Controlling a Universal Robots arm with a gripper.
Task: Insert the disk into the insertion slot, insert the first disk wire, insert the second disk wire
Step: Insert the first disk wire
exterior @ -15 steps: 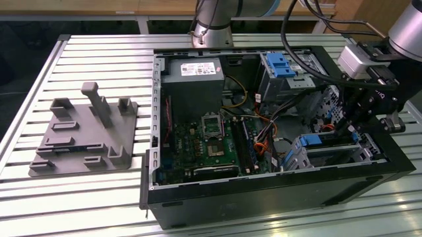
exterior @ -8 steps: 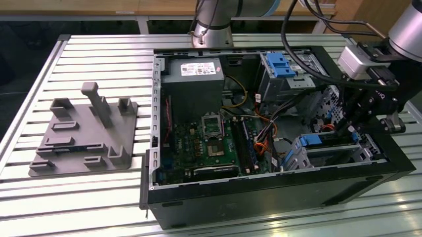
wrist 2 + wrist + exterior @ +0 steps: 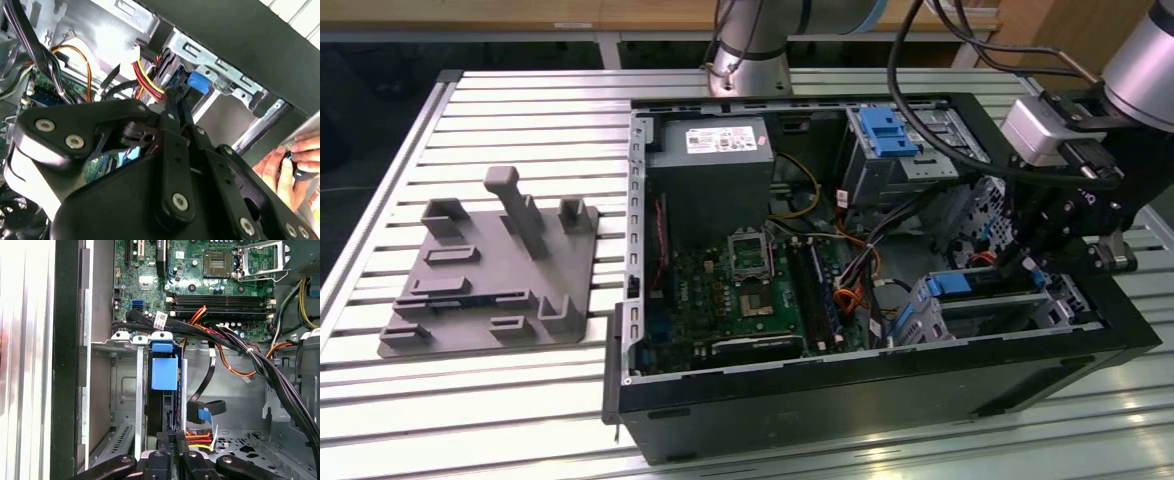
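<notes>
Open computer case (image 3: 854,385), tool (image 3: 1041,262) near the disk (image 3: 974,295), grey fixture (image 3: 480,290) alongside

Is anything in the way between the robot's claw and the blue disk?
Nothing visible blocks it. In the first wrist view the gripper faces the disk, already in the insertion slot; coloured wires lie beside the gripper.

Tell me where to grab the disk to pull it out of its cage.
Take the disk by its blue carrier tab, the part facing the open mouth of the insertion slot; the rest sits sunk between the metal walls. Probably come straight in from that mouth, clear of the wire bundle.
</notes>
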